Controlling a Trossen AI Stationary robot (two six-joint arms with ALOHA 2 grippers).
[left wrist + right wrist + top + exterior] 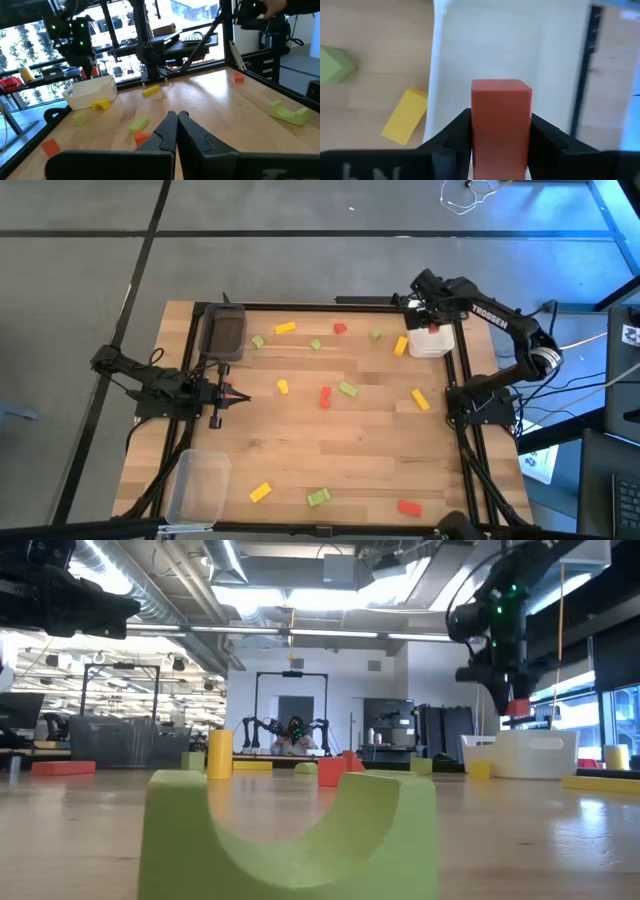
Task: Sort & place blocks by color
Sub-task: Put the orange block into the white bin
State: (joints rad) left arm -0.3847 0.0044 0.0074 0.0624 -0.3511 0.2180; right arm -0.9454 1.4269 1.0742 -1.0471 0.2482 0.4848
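Hidden: the red block [501,125] had its lower end cut off between the fingers.
Right gripper [501,131]: clamped on the red block, hanging above the white tray [510,45] at the table's far right corner.
Left gripper [176,131]: fingers together, well above the table's [340,435] left side.
Around: a yellow block [405,116] lay just beside the tray, a green block [335,65] farther off; other blocks lay scattered.

Bright overhead lighting; blurred near green block [290,830].
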